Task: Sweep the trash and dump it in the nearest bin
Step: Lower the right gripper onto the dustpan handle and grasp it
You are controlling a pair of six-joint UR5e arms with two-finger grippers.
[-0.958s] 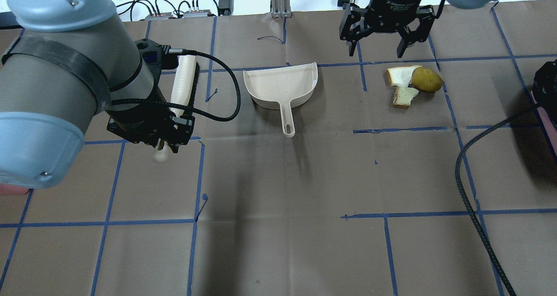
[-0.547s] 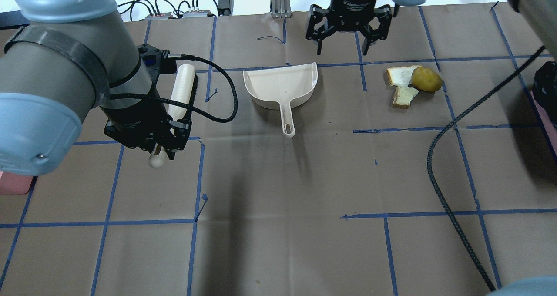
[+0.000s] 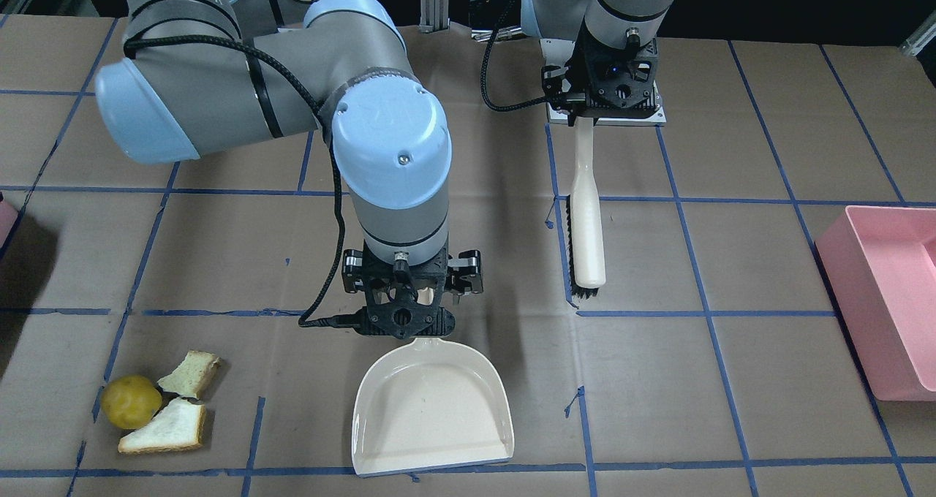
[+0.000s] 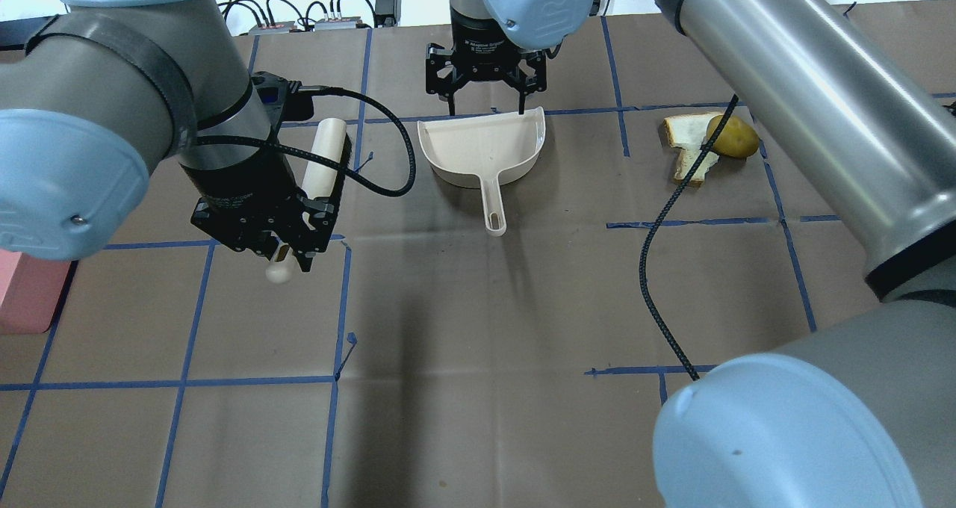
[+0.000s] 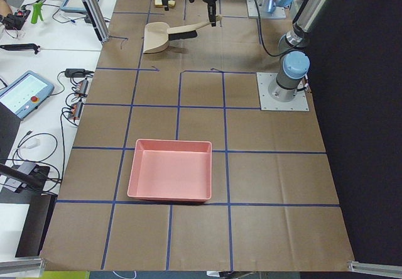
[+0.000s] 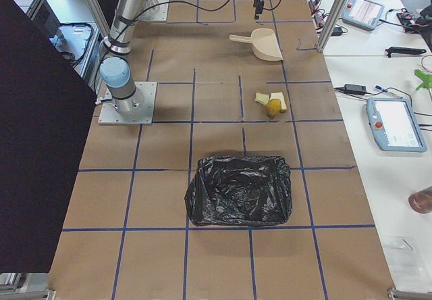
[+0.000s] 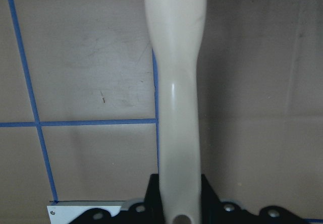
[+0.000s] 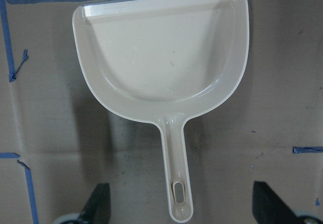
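The trash, a yellow potato-like lump point(image 4: 736, 136) touching two torn bread slices point(image 4: 693, 166), lies on the table at the right, and shows too as lump point(image 3: 131, 402) and slice point(image 3: 167, 430). My right gripper point(image 4: 485, 103) hangs open above the empty cream dustpan point(image 4: 482, 146), and its fingers point(image 8: 98, 206) straddle the handle from above without touching it. My left gripper point(image 4: 282, 245) is shut on the handle of the cream brush point(image 4: 323, 157), which is held level above the table. Of the bin, a pink corner sliver point(image 3: 4, 219) and its black bag lining point(image 6: 239, 188) show.
A large pink rectangular tub point(image 3: 885, 300) stands on the robot's left side of the table. The right arm's long grey link point(image 4: 806, 104) and its black cable point(image 4: 665, 217) cross over the area near the trash. Blue tape lines grid the brown cover.
The right gripper has swung left, from between the trash and the dustpan to above the dustpan, staying open. The left gripper with the brush has shifted only slightly.
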